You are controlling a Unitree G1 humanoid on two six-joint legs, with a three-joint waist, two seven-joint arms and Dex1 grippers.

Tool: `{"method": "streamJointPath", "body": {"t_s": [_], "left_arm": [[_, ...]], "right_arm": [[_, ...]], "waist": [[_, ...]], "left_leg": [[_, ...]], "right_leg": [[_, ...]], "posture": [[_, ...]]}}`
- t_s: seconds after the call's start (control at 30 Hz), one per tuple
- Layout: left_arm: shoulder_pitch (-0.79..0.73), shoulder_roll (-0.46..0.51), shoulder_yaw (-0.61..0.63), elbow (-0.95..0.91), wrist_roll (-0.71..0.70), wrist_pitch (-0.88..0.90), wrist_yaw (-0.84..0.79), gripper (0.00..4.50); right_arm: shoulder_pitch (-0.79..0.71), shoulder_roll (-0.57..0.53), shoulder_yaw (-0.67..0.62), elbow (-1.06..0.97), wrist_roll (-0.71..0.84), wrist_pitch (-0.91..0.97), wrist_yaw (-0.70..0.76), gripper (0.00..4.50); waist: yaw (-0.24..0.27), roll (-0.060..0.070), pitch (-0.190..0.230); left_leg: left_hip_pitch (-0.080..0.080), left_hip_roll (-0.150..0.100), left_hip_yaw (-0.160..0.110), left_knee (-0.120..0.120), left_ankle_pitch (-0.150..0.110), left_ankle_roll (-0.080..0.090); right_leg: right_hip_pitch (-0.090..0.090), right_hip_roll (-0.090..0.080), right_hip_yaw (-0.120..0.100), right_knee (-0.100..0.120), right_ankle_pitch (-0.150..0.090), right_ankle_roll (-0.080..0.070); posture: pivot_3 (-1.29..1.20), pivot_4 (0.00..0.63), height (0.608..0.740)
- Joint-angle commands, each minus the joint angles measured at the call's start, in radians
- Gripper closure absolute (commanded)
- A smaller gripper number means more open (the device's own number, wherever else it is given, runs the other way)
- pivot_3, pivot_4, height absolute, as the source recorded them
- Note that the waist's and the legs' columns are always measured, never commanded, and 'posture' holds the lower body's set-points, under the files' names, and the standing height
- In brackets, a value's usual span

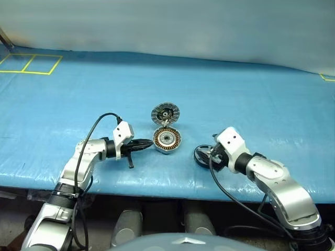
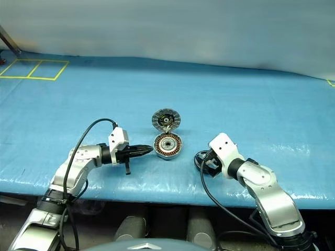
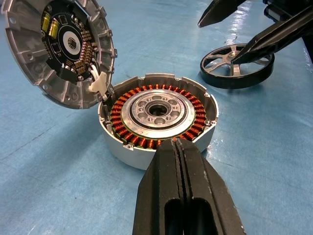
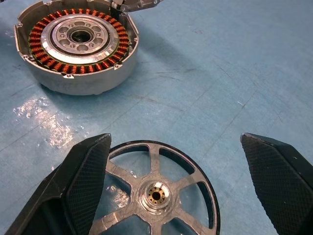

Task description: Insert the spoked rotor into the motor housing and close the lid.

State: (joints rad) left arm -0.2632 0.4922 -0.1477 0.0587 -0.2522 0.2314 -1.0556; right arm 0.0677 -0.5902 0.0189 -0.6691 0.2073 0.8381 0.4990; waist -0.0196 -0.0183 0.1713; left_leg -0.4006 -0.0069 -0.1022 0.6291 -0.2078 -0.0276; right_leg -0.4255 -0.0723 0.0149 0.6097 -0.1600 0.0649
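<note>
The motor housing [image 1: 167, 140] sits on the blue cloth, a silver cup with copper windings showing around a silver centre [image 3: 156, 112]. Its lid [image 1: 165, 113] stands open on the far side, its striped rim and dark centre [image 3: 58, 49] facing me. My left gripper [image 1: 149, 145] is shut and empty, its tips [image 3: 177, 142] at the housing's near left rim; whether they touch it I cannot tell. The spoked rotor [image 4: 156, 196] lies flat to the right of the housing. My right gripper [image 4: 174, 139] is open, one finger [image 4: 88, 181] on each side above the rotor, not closed on it.
The blue cloth [image 1: 251, 104] covers the whole table, and its front edge [image 1: 172, 191] runs just below both arms. Yellow tape squares [image 1: 31, 64] mark the far left corner. A black cable [image 1: 91, 136] loops off the left wrist.
</note>
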Motion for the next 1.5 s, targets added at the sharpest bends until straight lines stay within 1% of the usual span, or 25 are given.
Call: {"method": "streamJointPath", "body": {"t_s": [0.03, 0.2, 0.57, 0.97, 1.3, 1.5], "left_arm": [[-0.018, 0.001, 0.014, -0.038, -0.017, -0.007, 0.003, 4.47], [-0.025, -0.007, 0.001, -0.034, -0.014, -0.008, 0.009, 4.47], [-0.004, -0.008, 0.002, -0.038, -0.006, -0.012, 0.027, 4.47], [0.002, -0.01, 0.003, -0.035, -0.003, -0.012, 0.041, 4.47], [0.014, -0.011, -0.002, -0.039, -0.002, -0.008, 0.043, 4.47], [0.014, -0.011, -0.004, -0.031, 0.0, -0.008, 0.043, 4.47]], "right_arm": [[0.028, -0.014, -0.04, -0.06, 0.038, 0.025, 0.015, 0.0], [0.043, -0.022, -0.026, -0.019, 0.03, 0.031, 0.002, 0.0], [0.059, -0.059, 0.011, -0.005, 0.016, 0.034, -0.001, 0.0], [0.059, -0.091, 0.044, -0.015, -0.017, 0.034, -0.005, 0.0], [0.052, -0.097, 0.044, -0.033, -0.056, 0.031, -0.033, 0.0], [0.048, -0.11, 0.041, -0.068, -0.064, 0.03, -0.023, 0.0]], "waist": [[0.0, 0.0, 0.0], [-0.001, 0.0, 0.0], [-0.001, 0.0, 0.0], [0.0, 0.0, 0.0], [0.0, 0.0, 0.0], [0.0, 0.0, 0.0]], "left_leg": [[0.0, 0.0, 0.0, 0.0, 0.0, 0.0], [0.0, 0.0, 0.0, 0.0, 0.0, 0.0], [0.0, 0.0, 0.0, 0.0, 0.0, 0.0], [-0.001, 0.0, 0.0, 0.0, 0.0, 0.0], [-0.001, 0.0, 0.001, 0.0, 0.0, 0.0], [-0.001, 0.0, 0.0, 0.0, 0.0, 0.0]], "right_leg": [[0.0, 0.0, 0.0, 0.0, 0.0, 0.0], [0.0, 0.0, 0.0, 0.0, 0.0, 0.0], [-0.001, 0.0, 0.0, 0.0, 0.0, 0.0], [-0.001, 0.0, 0.0, 0.0, 0.0, 0.0], [-0.001, 0.0, 0.0, 0.0, 0.0, 0.0], [-0.001, 0.0, 0.0, 0.0, 0.0, 0.0]], "posture": [[0.0, 0.15, 0.74], [0.0, 0.15, 0.74], [0.0, 0.15, 0.74], [0.0, 0.15, 0.74], [0.0, 0.15, 0.74], [0.0, 0.15, 0.74]]}}
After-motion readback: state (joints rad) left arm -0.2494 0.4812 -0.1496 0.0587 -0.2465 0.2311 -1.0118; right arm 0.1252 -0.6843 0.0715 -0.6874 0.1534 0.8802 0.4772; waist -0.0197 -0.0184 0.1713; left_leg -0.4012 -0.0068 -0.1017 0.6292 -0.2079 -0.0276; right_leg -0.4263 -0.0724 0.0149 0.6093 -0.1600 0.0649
